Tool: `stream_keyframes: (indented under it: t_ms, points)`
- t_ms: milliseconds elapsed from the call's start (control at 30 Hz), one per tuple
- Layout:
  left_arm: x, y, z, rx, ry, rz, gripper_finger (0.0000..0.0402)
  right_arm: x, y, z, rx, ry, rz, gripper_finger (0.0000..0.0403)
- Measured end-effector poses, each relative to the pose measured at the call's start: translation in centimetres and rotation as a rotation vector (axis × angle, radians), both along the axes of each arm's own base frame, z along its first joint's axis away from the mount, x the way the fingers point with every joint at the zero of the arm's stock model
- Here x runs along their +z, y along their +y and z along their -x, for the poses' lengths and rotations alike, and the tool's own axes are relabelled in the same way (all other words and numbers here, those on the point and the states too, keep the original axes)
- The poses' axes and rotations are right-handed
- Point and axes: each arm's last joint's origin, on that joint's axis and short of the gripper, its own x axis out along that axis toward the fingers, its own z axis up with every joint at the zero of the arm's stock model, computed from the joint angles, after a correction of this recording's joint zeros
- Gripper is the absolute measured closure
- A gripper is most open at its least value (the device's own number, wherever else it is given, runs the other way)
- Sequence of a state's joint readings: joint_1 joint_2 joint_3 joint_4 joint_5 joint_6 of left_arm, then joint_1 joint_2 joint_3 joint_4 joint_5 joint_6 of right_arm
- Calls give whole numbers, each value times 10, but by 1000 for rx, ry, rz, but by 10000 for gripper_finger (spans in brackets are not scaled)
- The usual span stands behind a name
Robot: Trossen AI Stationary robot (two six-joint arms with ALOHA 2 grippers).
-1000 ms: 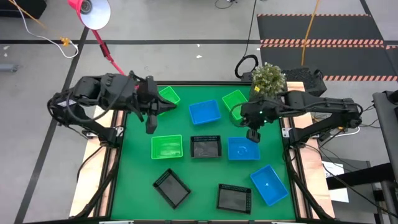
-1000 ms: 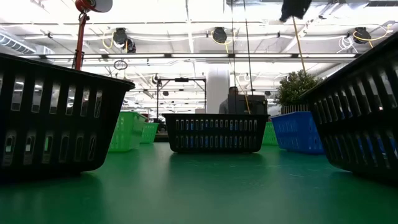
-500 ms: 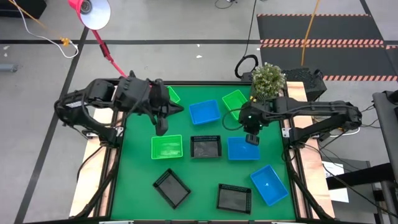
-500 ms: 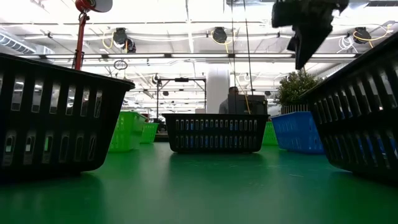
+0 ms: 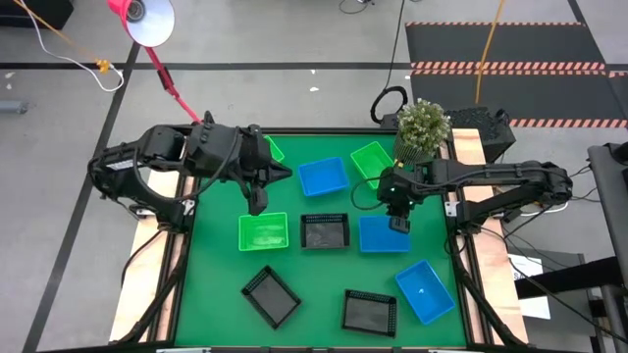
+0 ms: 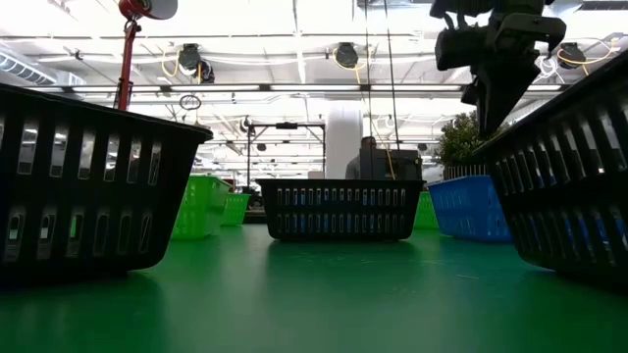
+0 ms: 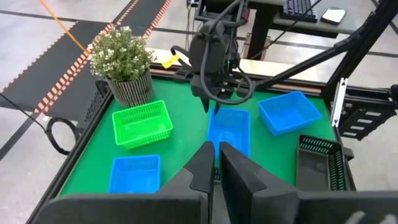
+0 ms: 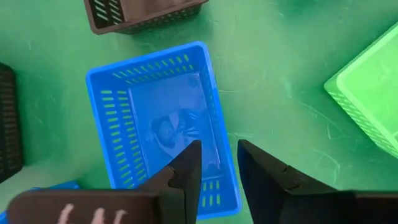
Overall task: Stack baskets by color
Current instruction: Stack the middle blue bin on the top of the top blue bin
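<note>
Nine baskets on the green table (image 5: 221,294), all separate, none stacked, all look empty: 3 green, 3 blue, 3 black. Right gripper (image 8: 214,163) hovers over the middle blue basket (image 5: 383,236), fingers parted, straddling one wall, not clamped. Left gripper (image 7: 216,163) sits above the green basket (image 5: 263,231) in the middle row, fingers nearly together, holding nothing. No readable labels
</note>
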State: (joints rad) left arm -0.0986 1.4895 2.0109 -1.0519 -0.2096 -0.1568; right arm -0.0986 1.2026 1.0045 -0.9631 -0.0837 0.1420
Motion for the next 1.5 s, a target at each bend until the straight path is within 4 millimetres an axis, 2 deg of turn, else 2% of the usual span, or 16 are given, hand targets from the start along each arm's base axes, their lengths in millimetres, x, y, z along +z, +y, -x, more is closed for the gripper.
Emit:
stream_keyframes:
  t_ms: [567, 1000, 1367, 1500]
  points:
    - [0, 0, 0, 9, -3, 15, 373, -3, 0, 1, 148, -2, 55, 265]
    - [0, 0, 0, 19, -6, 33, 373, -51, 1, 17, 198, 107, 50, 265]
    - [0, 1, 0, 41, -7, 13, 373, -73, 2, 22, 223, 107, 61, 266]
    - [0, 3, 0, 48, -7, 11, 373, -73, 1, 21, 207, 104, 108, 273]
